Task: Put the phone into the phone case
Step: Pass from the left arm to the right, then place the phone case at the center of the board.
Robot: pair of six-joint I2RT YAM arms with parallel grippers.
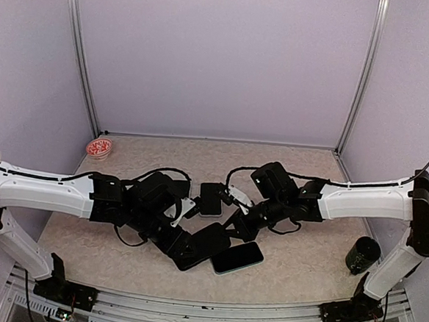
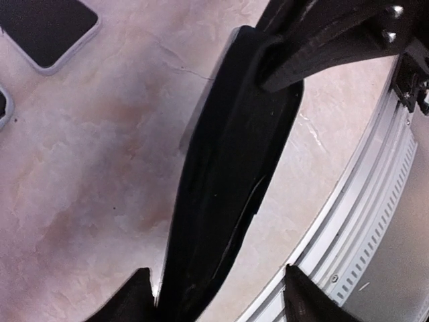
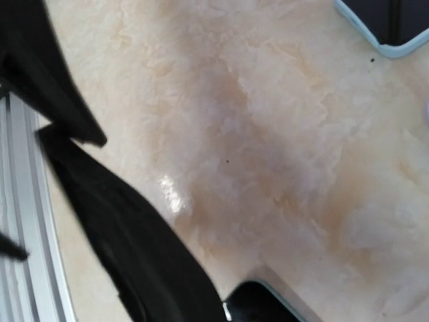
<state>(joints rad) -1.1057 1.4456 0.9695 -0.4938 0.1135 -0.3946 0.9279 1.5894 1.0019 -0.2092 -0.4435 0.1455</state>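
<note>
Progress on the phone (image 1: 237, 258)?

None that shows. It lies flat on the table (image 1: 302, 274), dark face up, just beside the case (image 1: 200, 246), on the side toward the right arm. No part of it is inside the case.

And the case?

It is black and held up off the table at a tilt, not lying hollow side up. In the left wrist view it runs as a narrow dark band between the left jaws.

Do those jaws hold it?

No. The left jaws stand open, with one finger (image 2: 131, 298) close against the case and the other well apart from it. The right jaws are closed. In that same view they look to be pinching the far end of the case, which is probably what keeps it up.

So what is left?

Nearly everything, by the look of it. The case has to be laid or steadied with its hollow facing the phone. Then the phone has to be picked up or slid across, lined up corner to corner and pressed in until the rim seats all round. No jaws are on the phone yet.

Anything else by the case?

A second dark slab (image 1: 212, 199) lies just beyond the case, on its far side. Whether that is a phone or a case cannot be told.
</note>
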